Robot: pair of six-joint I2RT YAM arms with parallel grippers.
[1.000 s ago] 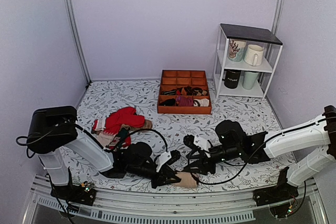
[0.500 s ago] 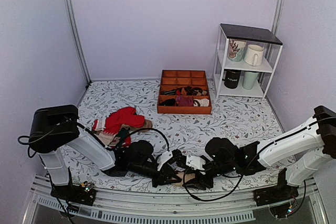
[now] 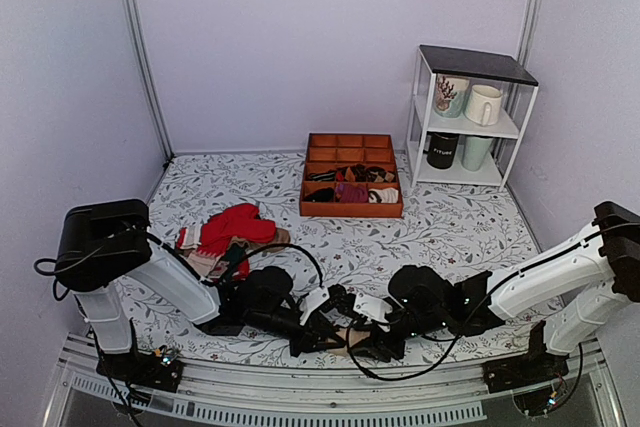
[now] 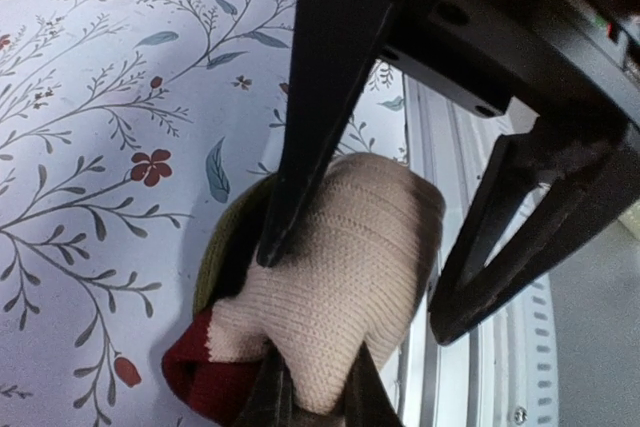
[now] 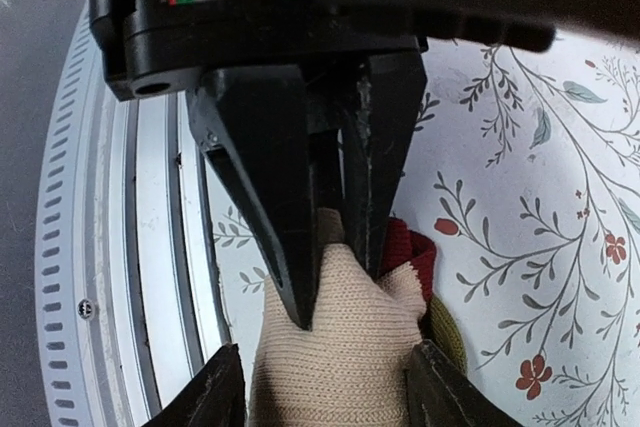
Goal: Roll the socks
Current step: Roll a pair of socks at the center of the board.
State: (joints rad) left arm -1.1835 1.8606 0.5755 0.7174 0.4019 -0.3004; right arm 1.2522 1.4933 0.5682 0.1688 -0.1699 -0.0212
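The socks [image 3: 347, 339] are a rolled beige ribbed bundle at the table's near edge, between both grippers. The left wrist view shows the socks [image 4: 345, 287] with the maroon cuff [image 4: 195, 382] and olive toe [image 4: 212, 267] on the left side. My left gripper [image 3: 333, 337] is shut, its fingers [image 4: 268, 399] pinching the beige fabric. In the right wrist view my right gripper [image 5: 328, 387] is open, with its fingers [image 5: 215, 392] straddling the bundle [image 5: 335, 347]. It meets the left gripper's fingers [image 5: 285, 227] head-on. In the top view the right gripper [image 3: 368, 341] is at the bundle's right side.
A heap of bright red socks [image 3: 235, 227] lies at the left. An orange divided tray [image 3: 352, 209] with small sock bundles stands at the back. A white shelf [image 3: 470, 117] holds mugs at the back right. The metal front rail [image 3: 300, 387] runs right beside the bundle.
My right gripper has come in from the right and lower, reaching the bundle and straddling it. The left gripper has kept its hold on the socks in place.
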